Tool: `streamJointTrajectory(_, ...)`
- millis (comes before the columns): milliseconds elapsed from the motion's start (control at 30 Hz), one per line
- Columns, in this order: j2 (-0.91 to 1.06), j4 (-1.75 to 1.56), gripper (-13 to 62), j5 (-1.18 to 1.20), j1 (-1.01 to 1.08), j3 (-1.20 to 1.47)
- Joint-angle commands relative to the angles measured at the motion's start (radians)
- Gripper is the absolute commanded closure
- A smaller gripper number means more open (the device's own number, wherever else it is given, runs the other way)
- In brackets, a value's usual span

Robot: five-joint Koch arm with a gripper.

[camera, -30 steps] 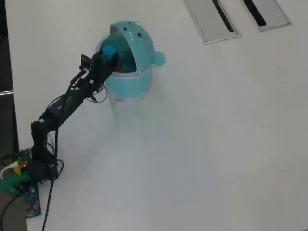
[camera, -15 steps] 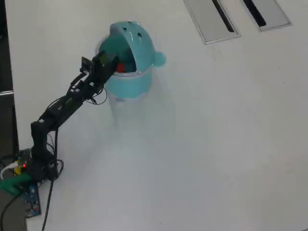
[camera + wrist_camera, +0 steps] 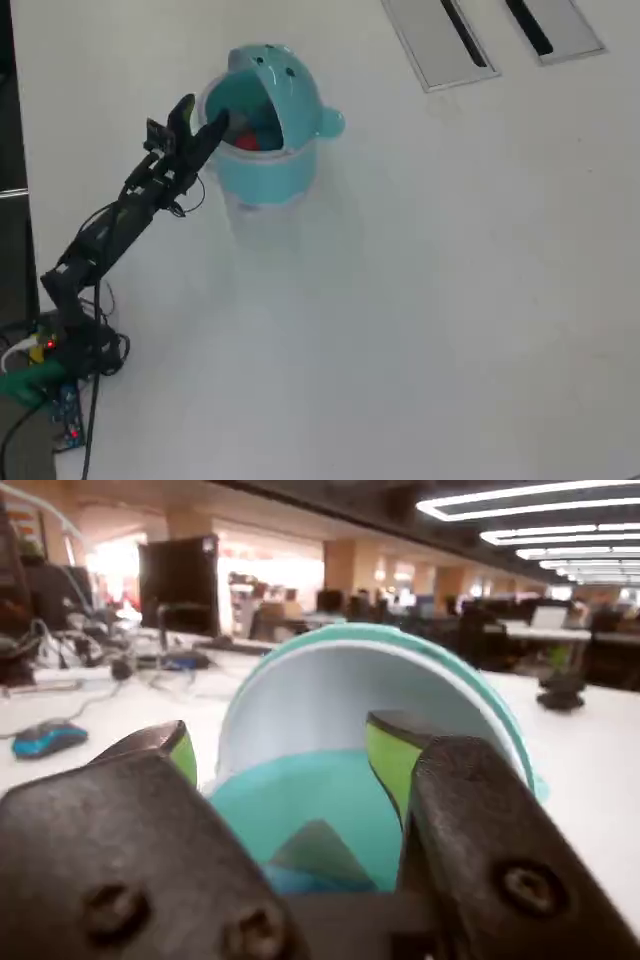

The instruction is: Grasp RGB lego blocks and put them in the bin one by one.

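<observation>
Tool open and empty at bin mouth; collision risk with rim and lid.

The tool (image 3: 198,115) sits in the upper left of the overhead view, jaws spread with nothing between them, just beside the opening of the bin (image 3: 262,168) on the worktop (image 3: 450,300). A red block (image 3: 247,142) lies inside the bin; no blocks show on the worktop. Likely hazard: a low or sideways arm motion catches the rim or raised lid (image 3: 330,685) and tips the light bin, spilling its contents.

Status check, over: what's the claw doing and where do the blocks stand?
Claw open, empty, beside the bin mouth. Red block visible inside the bin; no blocks on the table. Bin rim and lid in the way.
</observation>
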Motion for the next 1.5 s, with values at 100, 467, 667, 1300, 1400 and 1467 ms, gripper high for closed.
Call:
streamJointTrajectory(100, 0.181, -0.006, 16.9, 0.071, -0.008, 0.064)
streamJointTrajectory(467, 0.437, -0.011, 16.8, 0.146, 0.044, 0.282)
streamJointTrajectory(667, 0.535, -0.015, 16.9, 0.215, 0.06, 0.364)
streamJointTrajectory(1300, 0.798, -0.077, 16.9, 0.391, 0.132, 0.563)
streamJointTrajectory(1400, 0.824, -0.115, 16.9, 0.433, 0.158, 0.62)
streamJointTrajectory(1467, 0.825, -0.178, 16.9, 0.451, 0.179, 0.655)
